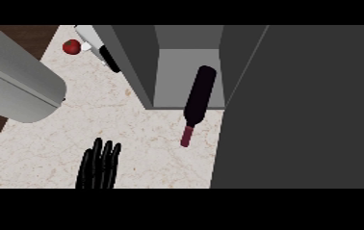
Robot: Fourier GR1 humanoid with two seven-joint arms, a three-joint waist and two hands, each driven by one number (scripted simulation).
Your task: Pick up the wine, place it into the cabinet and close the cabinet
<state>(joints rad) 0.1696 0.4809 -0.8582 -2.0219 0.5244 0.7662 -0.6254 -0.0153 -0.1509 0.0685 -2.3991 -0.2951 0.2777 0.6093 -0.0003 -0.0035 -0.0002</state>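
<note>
Cabinet door (298, 108), dark grey, swung open, fills the right side of the view from top to bottom & hides the desk's right edge. Cabinet (177, 65) sits at the desk's far edge, open front, grey side walls w/ a lighter floor inside. Desk (142, 133): pale marbled top, dark brown strip past its far-left corner. Big grey rounded body (25, 87) comes in over the desk's left edge, prob. an object standing there, can't tell what. Wine bottle (199, 99), dark glass w/ maroon neck, lies tilted: base inside the cabinet on its floor, neck sticking out over the desk toward the near edge, nothing holding it. Left hand (98, 164), black, at the desk's near edge left of centre, fingers straight & pointing up, relaxed, empty, well apart from the bottle. Right hand not seen. Near the far-left corner: a slim black-and-white object (107, 56) leaning by the cabinet's left wall, type unclear, & a small red round thing (71, 46) just left of it.
</note>
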